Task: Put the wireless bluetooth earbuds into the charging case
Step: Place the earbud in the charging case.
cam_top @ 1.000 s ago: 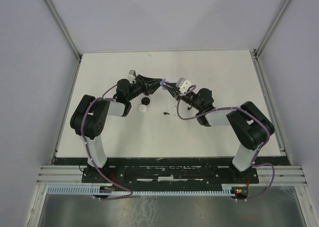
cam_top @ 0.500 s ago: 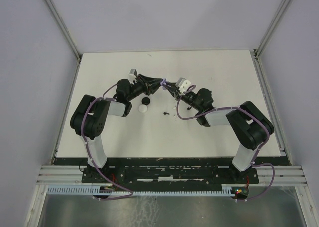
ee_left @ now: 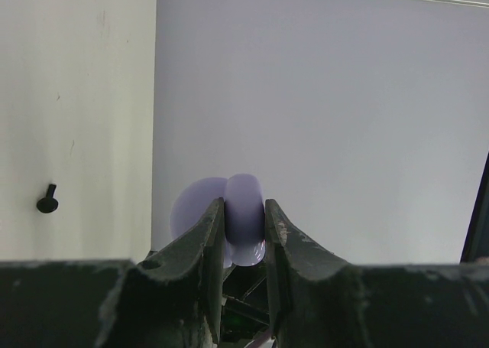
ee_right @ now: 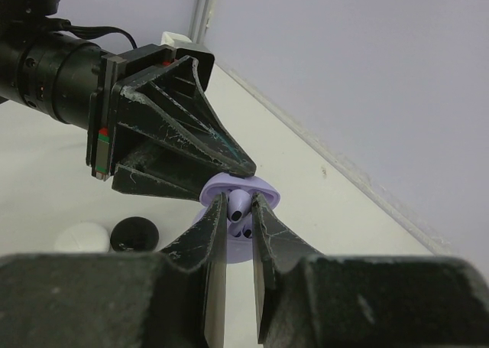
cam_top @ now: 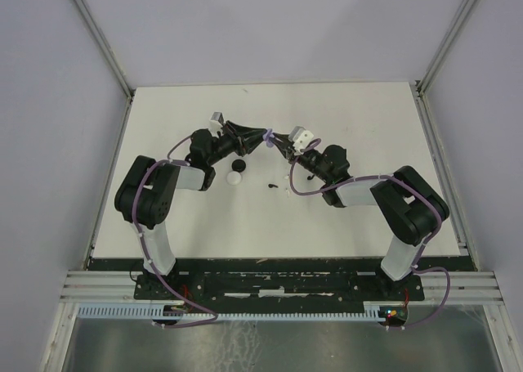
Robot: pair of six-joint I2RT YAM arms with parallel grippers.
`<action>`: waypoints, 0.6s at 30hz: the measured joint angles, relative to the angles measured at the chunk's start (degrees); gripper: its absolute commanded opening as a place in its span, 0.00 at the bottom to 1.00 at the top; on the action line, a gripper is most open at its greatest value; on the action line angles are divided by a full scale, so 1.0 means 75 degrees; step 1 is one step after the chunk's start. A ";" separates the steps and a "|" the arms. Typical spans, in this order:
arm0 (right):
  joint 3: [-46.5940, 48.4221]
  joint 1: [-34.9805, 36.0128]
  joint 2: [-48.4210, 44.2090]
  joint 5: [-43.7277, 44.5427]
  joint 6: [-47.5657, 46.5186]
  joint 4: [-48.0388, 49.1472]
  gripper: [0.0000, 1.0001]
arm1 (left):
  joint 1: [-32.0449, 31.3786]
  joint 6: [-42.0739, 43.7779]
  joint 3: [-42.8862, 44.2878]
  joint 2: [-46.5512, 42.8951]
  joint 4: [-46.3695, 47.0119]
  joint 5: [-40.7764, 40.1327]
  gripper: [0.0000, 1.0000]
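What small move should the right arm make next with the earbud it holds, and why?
Probably push the lilac earbud gently into the open charging case, and only then release it. The right fingers are shut on the earbud at the case's opening, and the left fingers clamp the case above the table, so it looks lined up but not yet seated.

A robotics lab test cell: a white table (cam_top: 245,225) walled by plain panels (cam_top: 49,102) on aluminium rails (cam_top: 90,289).

Nothing written can be read in any view. Small red and green patches (ee_right: 102,138) on the left gripper (ee_right: 246,174) may be labels, too small to tell.
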 measured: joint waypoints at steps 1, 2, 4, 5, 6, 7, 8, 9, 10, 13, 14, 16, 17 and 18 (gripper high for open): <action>0.0000 0.0000 0.0000 0.0006 -0.0009 -0.0012 0.01 | 0.0000 0.0006 0.0000 0.0000 -0.0015 0.0000 0.03; 0.0000 0.0000 0.0000 0.0015 -0.0017 -0.0029 0.01 | 0.0000 0.0029 0.0000 -0.0006 -0.0038 0.0000 0.03; -0.0003 0.0000 0.0000 0.0020 -0.0029 -0.0061 0.01 | 0.0000 0.0111 0.0000 -0.0012 -0.0064 0.0000 0.03; -0.0009 0.0000 0.0000 0.0023 -0.0038 -0.0070 0.01 | 0.0000 0.0119 0.0000 -0.0017 -0.0090 0.0000 0.03; -0.0009 0.0000 0.0000 0.0023 -0.0041 -0.0079 0.01 | 0.0000 0.0143 0.0000 -0.0020 -0.0114 0.0000 0.03; -0.0009 0.0000 -0.0003 0.0026 -0.0044 -0.0105 0.01 | 0.0000 0.0175 0.0000 -0.0026 -0.0134 0.0000 0.03; -0.0009 0.0000 -0.0003 0.0026 -0.0044 -0.0128 0.01 | 0.0000 0.0198 0.0000 -0.0035 -0.0166 -0.0003 0.03; -0.0009 0.0000 -0.0006 0.0026 -0.0041 -0.0163 0.01 | 0.0000 0.0221 0.0000 -0.0041 -0.0207 -0.0003 0.03; -0.0009 0.0000 -0.0009 0.0026 -0.0041 -0.0192 0.01 | 0.0000 0.0245 0.0000 -0.0055 -0.0265 -0.0006 0.03; -0.0009 0.0000 -0.0052 0.0026 -0.0038 -0.0315 0.01 | 0.0000 0.0312 0.0000 -0.0082 -0.0329 -0.0006 0.03; -0.0009 0.0000 -0.0076 0.0029 -0.0038 -0.0358 0.01 | 0.0000 0.0341 0.0000 -0.0087 -0.0332 -0.0006 0.03; -0.0009 0.0000 -0.0111 0.0055 -0.0015 -0.0420 0.01 | 0.0000 0.0393 0.0000 -0.0114 -0.0376 -0.0006 0.03; -0.0009 0.0000 -0.0122 0.0073 -0.0006 -0.0437 0.01 | 0.0000 0.0411 0.0000 -0.0125 -0.0382 -0.0009 0.03; -0.0009 0.0000 -0.0134 0.0090 0.0015 -0.0455 0.01 | 0.0000 0.0428 0.0000 -0.0140 -0.0388 -0.0009 0.03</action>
